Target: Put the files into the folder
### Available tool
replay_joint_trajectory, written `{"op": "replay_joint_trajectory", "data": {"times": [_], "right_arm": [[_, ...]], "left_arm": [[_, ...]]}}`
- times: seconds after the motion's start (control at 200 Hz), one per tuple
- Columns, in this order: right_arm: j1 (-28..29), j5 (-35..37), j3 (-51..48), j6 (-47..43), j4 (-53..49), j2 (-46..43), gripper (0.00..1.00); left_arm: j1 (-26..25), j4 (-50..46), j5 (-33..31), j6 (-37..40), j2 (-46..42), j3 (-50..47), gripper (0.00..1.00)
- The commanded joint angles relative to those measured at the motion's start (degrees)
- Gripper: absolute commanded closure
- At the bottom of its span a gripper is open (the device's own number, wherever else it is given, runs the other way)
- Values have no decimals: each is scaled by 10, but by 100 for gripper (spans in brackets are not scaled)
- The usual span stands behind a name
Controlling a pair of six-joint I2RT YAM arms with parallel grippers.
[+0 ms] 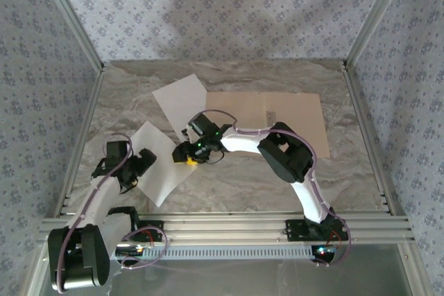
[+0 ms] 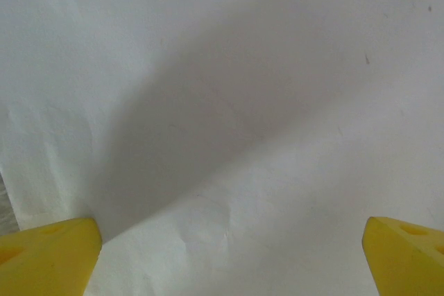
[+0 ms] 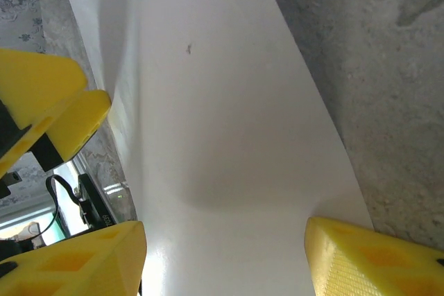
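- Folder (image 1: 291, 126) lies open; far sheet (image 1: 179, 98) against its 9 o'clock edge.
- Left gripper (image 2: 229, 254) jaws wide apart over near sheet (image 1: 161, 171).
- I see right gripper (image 3: 225, 261) jaws apart, straddling its corner.

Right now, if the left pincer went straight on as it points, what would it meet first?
The white paper sheet, directly ahead of the open left pincer; probably close, depth unclear.

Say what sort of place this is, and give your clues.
Probably a purpose-built robot test booth: aluminium frame rails box in a marble-look table, patterned panels form walls, and a left arm and right arm are bolted at its edge.
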Motion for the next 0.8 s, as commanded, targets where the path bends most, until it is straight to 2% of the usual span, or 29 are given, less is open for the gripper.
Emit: {"op": "replay_joint_trajectory", "data": {"times": [0.0, 0.23, 0.605, 0.795], "right_arm": [[0, 8, -24, 11, -26, -4, 36], [-5, 0, -49, 31, 11, -23, 35], [-10, -39, -93, 102, 145, -35, 23], [-8, -46, -95, 123, 179, -27, 18]], "left_arm": [[2, 1, 41, 17, 16, 6, 1], [2, 19, 71, 31, 32, 12, 1], [2, 59, 104, 14, 15, -12, 3], [2, 68, 112, 10, 4, -19, 4]]}}
